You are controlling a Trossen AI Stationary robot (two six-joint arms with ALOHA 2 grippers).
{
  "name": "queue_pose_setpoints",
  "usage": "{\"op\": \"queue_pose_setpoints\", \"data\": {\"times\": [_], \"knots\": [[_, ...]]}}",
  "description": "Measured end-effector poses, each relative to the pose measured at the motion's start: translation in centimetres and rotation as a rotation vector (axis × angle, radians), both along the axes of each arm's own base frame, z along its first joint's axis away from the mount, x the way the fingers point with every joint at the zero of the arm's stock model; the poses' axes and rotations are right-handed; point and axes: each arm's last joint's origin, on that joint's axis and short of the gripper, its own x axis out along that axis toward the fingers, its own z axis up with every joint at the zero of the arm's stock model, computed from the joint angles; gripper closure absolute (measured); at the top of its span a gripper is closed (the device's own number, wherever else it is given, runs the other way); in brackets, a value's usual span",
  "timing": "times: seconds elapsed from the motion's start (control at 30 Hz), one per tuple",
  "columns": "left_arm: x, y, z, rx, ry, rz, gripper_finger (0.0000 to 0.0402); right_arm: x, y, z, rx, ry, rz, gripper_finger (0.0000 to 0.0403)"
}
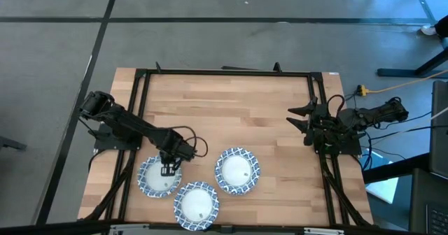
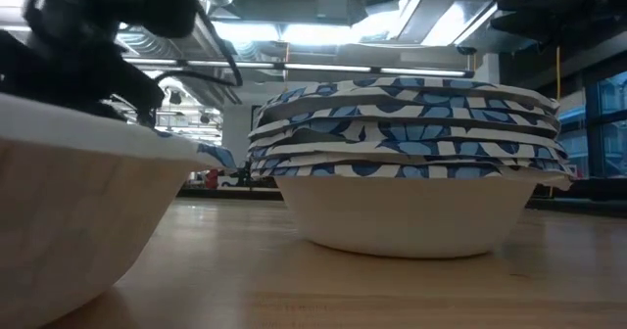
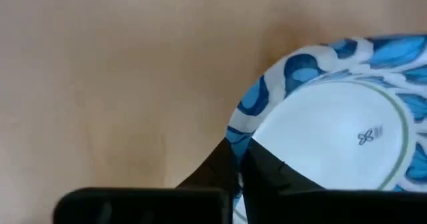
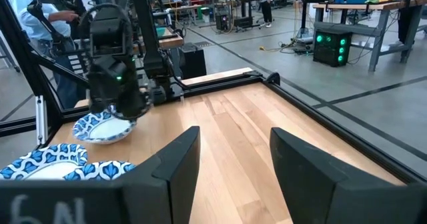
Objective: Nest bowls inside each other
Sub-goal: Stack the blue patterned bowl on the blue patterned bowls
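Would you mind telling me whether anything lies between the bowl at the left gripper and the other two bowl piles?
Nothing visible does. The left gripper is at the rim of the left bowl, and only bare table separates it from the front pile and the right pile. The right gripper waits far off, open.

Left wrist cam: I see my left gripper (image 3: 239, 174) down at a bowl (image 3: 333, 137), its two dark fingers (image 3: 267, 174) straddling the blue-patterned rim, one outside, one over the white inside. Small mark printed on the bowl's white centre. Bare light wooden table (image 3: 113, 77) fills everything beside it.
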Motion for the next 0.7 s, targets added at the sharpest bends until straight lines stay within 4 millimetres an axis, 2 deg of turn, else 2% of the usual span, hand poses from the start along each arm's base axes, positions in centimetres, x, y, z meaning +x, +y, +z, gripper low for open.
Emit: {"op": "queue_pose_setpoints", "data": {"times": [0.17, 0.47, 0.7], "knots": [[0.0, 2.6, 0.1, 0.040, 0.082, 0.188, 0.0398, 0.0, 0.0, 0.0, 0.000, 0.002, 0.000, 0.0221], [1.0, 7.3, 0.6, -0.121, 0.062, 0.474, 0.0400, 0.0, 0.0, -0.1, 0.001, 0.005, 0.001, 0.0221], [1.0, 10.7, 4.1, -0.135, -0.153, 0.623, 0.0401, 0.0, 0.0, -0.2, 0.004, 0.012, 0.001, 0.0221]]}}
